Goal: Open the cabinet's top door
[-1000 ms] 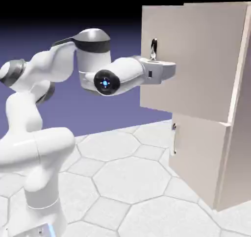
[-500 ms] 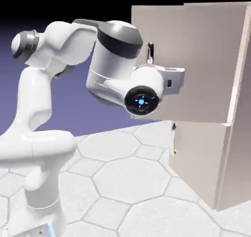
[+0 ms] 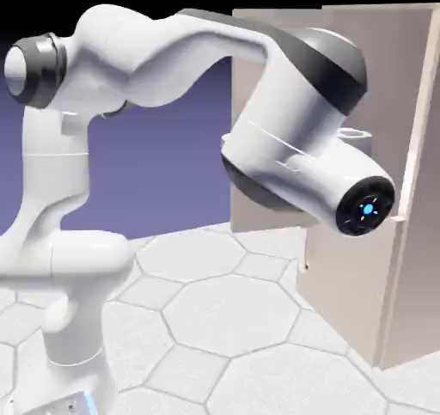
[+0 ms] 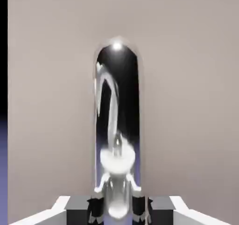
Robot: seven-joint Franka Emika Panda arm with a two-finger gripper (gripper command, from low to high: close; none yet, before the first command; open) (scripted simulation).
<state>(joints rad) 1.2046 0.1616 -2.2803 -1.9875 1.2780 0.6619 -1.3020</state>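
Cabinet (image 3: pixel 412 233) stands at the right of the exterior view, on the hex-tiled floor (image 3: pixel 223 319), taller than the arm (image 3: pixel 284 147). Top door (image 3: pixel 258 104) is swung out from the cabinet body, its free edge toward the left, panel partly hidden behind the arm's big white and grey links. Lower door (image 3: pixel 352 276) sits below it, a small handle (image 3: pixel 305 265) at its left edge. Arm rises from lower left, arcs over and reaches right to the door; the hand itself is mostly hidden behind the wrist link with the blue light, only a bit of grey hand showing near the door front. In the hand view the silver handle (image 4: pixel 116 126) fills the middle, running upright against the beige door panel (image 4: pixel 186 103), curved and shiny. Gripper (image 4: pixel 117 209) is at the bottom edge, both dark fingers (image 4: pixel 96 209) pressed against the bar's sides, clamped on the handle. Dark strip and a bit of violet backdrop show past the door's left edge.
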